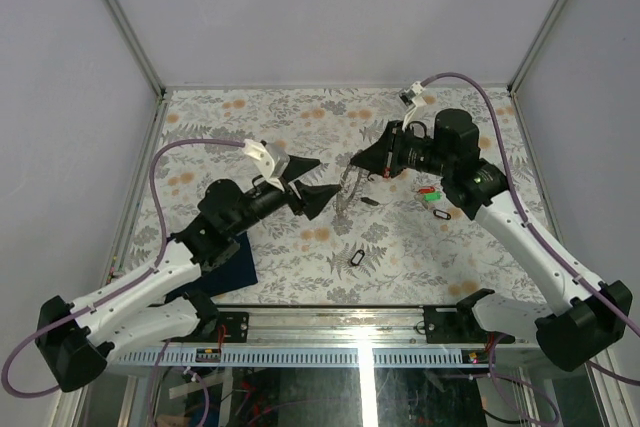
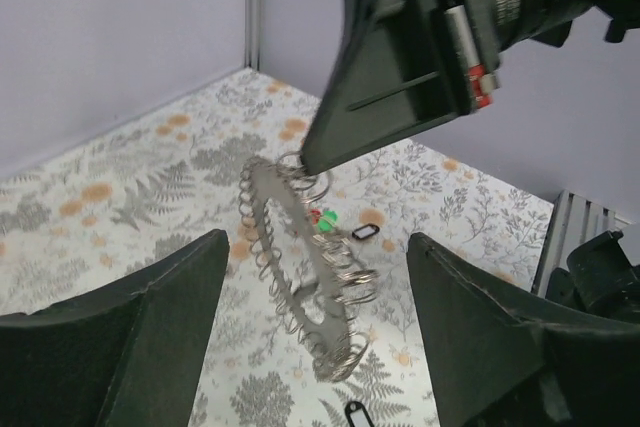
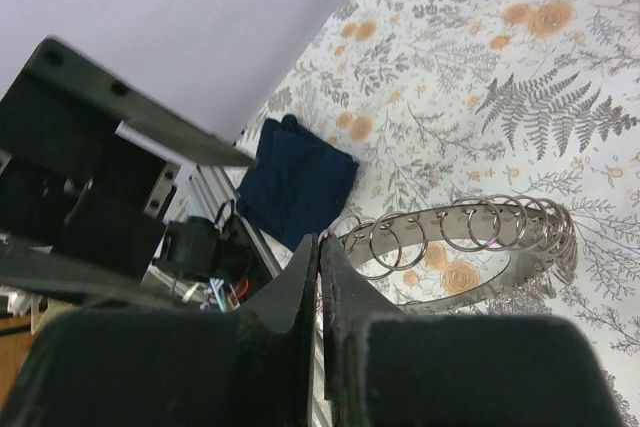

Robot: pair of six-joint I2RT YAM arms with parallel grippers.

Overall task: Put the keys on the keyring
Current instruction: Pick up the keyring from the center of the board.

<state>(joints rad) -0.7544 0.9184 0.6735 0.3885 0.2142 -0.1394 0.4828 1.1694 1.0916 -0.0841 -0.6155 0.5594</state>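
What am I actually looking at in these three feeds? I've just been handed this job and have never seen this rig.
You are seeing two robot arms bolted at the near edge of a flower-patterned table. The overhead picture looks down from behind them. The other two come from a camera on each wrist. The right tool is pinched shut on the keyring, a silvery chain of small wire rings that hangs from it. The left tool is open, faces the ring and holds nothing. Small black keys lie loose on the table, and none shows on the ring. A dark blue cloth lies near the left arm's base.
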